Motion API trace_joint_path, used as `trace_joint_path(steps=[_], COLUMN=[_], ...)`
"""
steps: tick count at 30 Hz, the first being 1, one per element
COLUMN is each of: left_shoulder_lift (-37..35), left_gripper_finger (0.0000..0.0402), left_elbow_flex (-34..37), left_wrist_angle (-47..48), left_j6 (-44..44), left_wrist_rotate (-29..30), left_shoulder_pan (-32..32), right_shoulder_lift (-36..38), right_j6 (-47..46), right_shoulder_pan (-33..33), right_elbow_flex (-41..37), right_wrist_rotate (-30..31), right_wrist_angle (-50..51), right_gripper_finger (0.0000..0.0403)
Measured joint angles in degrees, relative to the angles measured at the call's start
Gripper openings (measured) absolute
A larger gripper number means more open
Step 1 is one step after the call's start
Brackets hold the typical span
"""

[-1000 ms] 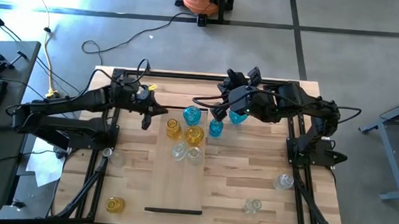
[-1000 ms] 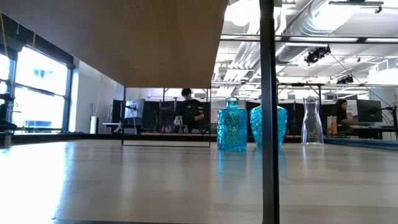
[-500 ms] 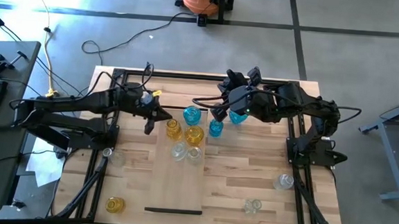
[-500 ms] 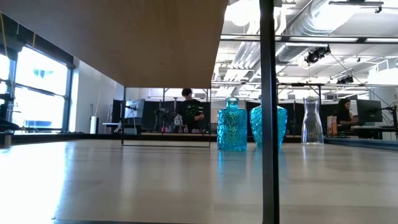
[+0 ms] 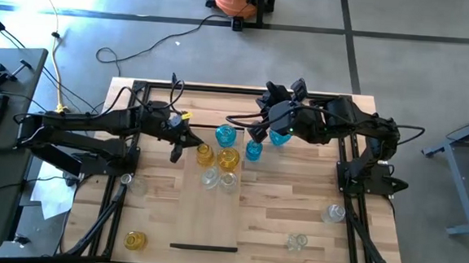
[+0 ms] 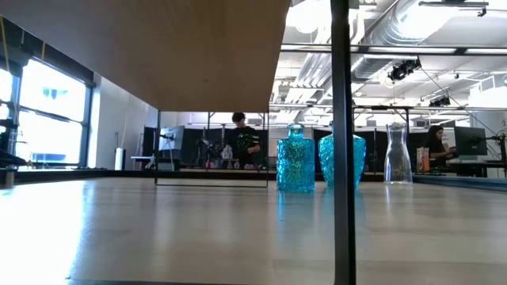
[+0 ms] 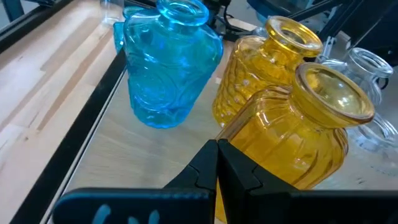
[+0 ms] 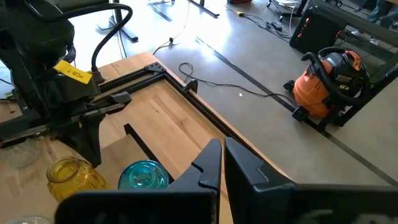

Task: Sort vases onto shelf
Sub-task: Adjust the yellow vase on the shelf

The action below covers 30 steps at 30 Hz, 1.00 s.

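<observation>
A: Left gripper (image 5: 178, 148) is seen closed, empty, just beside the yellow vases (image 7: 311, 124) clustered on the shelf (image 5: 205, 211). Right gripper (image 5: 256, 133) is closed too, near the blue vases (image 5: 254, 151).

B: Glass is judged light, rigid, slick, breakable. The narrow neck is advised for gripping; jaws must be opened first.

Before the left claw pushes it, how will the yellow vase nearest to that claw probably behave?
The yellow vase looks like smooth glass, so it is probably hard, slippery and breakable. Its body is wide under a short neck, so it would likely slide rather than tip. Another yellow vase stands close behind, so a push may knock them together. The left claw is shut just before it.
</observation>
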State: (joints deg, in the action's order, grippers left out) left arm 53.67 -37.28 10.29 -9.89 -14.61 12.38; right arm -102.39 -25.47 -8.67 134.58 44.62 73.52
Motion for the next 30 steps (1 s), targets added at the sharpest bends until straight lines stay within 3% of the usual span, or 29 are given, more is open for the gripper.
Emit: trace_joint_path(steps=[30], left_shoulder_lift=[0.00], left_gripper_finger=[0.0000], left_elbow_flex=[0.00], left_wrist_angle=[-2.77], left_j6=[-3.57], left_wrist_rotate=[2.78], left_shoulder_pan=[-2.56], right_shoulder_lift=[0.00], right_j6=[0.00], right_shoulder_pan=[0.00], right_elbow_flex=[0.00], right_wrist_rotate=[0.00], right_wrist_angle=[-0.02], right_gripper_finger=[0.0000])
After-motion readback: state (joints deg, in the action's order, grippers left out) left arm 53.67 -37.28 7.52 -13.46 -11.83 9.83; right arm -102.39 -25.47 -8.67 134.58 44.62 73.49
